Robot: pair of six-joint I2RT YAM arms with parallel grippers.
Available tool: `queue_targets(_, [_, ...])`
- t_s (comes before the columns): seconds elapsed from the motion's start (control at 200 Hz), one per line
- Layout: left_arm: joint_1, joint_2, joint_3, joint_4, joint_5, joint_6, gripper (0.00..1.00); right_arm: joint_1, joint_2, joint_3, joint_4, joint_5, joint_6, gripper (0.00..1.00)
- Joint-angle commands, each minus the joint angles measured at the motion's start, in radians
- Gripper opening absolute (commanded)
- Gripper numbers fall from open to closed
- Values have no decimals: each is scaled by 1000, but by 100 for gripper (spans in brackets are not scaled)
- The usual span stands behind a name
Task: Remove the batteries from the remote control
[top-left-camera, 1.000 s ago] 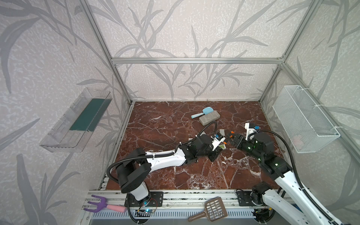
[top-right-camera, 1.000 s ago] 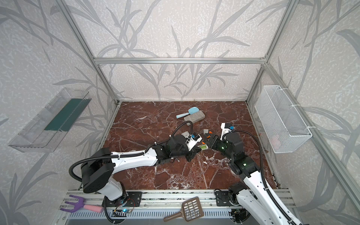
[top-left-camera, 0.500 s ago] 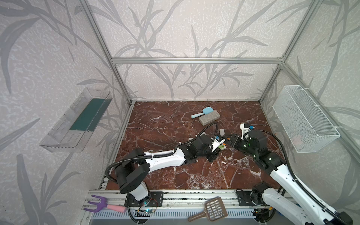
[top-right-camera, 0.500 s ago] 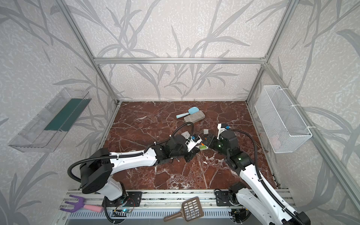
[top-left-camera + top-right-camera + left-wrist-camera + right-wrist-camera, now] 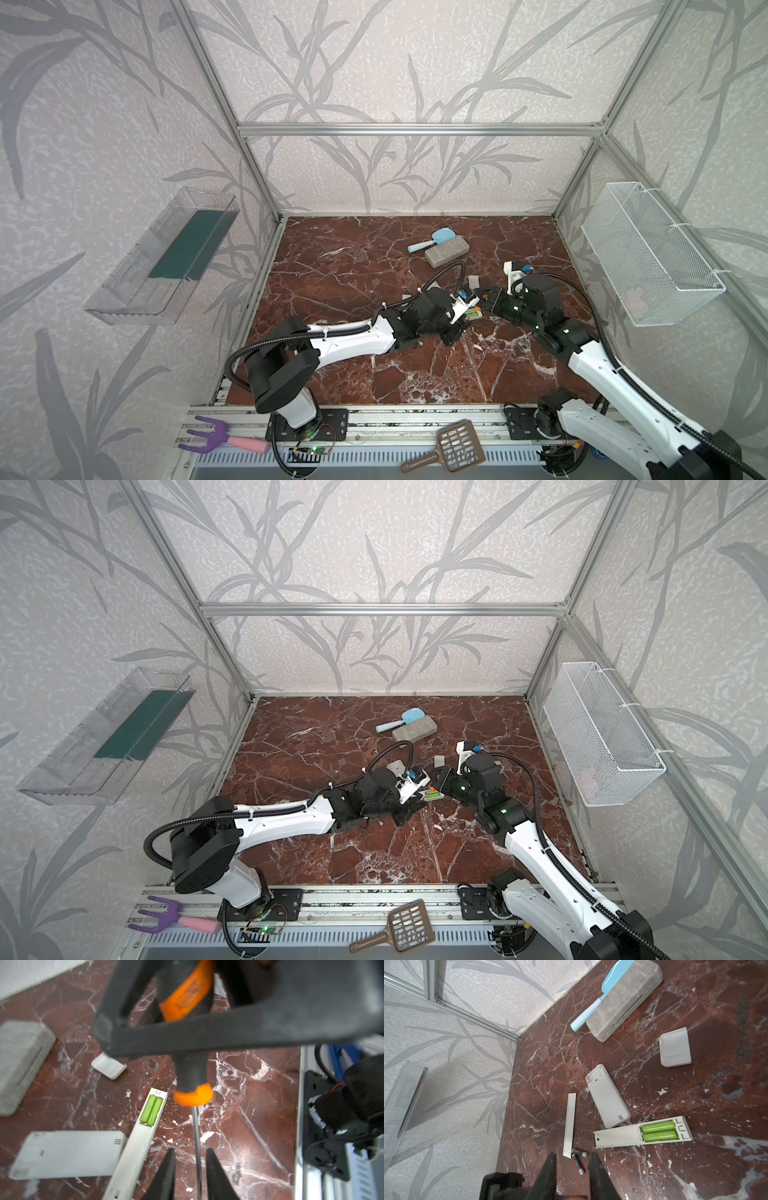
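Observation:
The slim white remote control [image 5: 616, 1136] lies on the marble floor with its compartment open. Two lime green batteries [image 5: 659, 1131] sit side by side in it, green also in the left wrist view [image 5: 151, 1112] and in both top views [image 5: 471, 312] [image 5: 432, 796]. Two dark batteries [image 5: 578, 1162] lie loose on the floor beside a white cover strip [image 5: 570, 1124]. My right gripper [image 5: 573, 1154] is shut on the orange-and-black handle of a screwdriver [image 5: 193, 1095]. My left gripper [image 5: 190, 1150] stands open around the thin shaft, with a gap on each side.
A second white device [image 5: 607, 1097] and a small white cover [image 5: 675, 1047] lie near the remote. A grey case [image 5: 625, 999] and blue brush [image 5: 602, 993] lie further back. A wire basket [image 5: 648, 257] and clear shelf [image 5: 166, 257] hang on the side walls.
My right arm has reached in to the left gripper and its jaws have closed on the screwdriver handle. My left jaws have opened off the shaft.

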State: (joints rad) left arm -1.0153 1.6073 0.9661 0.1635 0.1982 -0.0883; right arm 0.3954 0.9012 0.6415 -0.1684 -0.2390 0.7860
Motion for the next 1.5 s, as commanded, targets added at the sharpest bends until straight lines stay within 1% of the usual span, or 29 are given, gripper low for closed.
queue_targets(0.0, [22, -48, 10, -30, -58, -101, 41, 11, -25, 21, -34, 129, -124, 0])
queue_targets(0.03, [33, -51, 3, -37, -64, -148, 42, 23, -28, 26, -41, 175, -141, 0])
queue_targets(0.05, [41, -52, -3, -44, -69, -178, 42, 33, -30, 30, -46, 207, -184, 0])
queue_targets(0.115, [66, -50, -16, -81, -93, -289, 43, 80, -30, 36, -47, 309, -247, 0])
queue_targets(0.145, [79, -45, -20, -102, -100, -361, 43, 103, -29, 35, -39, 355, -271, 0])
queue_targets(0.225, [119, -15, -30, -151, -96, -485, 43, 148, -15, 21, 2, 451, -331, 0])
queue_targets(0.325, [183, 41, -42, -168, -15, -631, 43, 167, 19, -4, 73, 493, -374, 0])
queue_targets(0.37, [207, 69, -44, -169, 34, -679, 43, 168, 37, -14, 106, 502, -384, 0])
queue_targets(0.41, [214, 91, -42, -167, 53, -708, 43, 167, 53, -21, 132, 507, -397, 0])
queue_targets(0.56, [215, 152, -30, -157, 80, -750, 44, 167, 113, -35, 219, 532, -432, 0])
queue_targets(0.685, [215, 175, -18, -153, 82, -763, 45, 160, 157, -49, 288, 523, -442, 0])
queue_targets(1.125, [215, 227, 1, -146, 99, -787, 44, 77, 246, -66, 373, 473, -456, 0])
queue_targets(1.495, [225, 258, 11, -156, 98, -795, 43, 55, 334, -63, 426, 442, -516, 0])
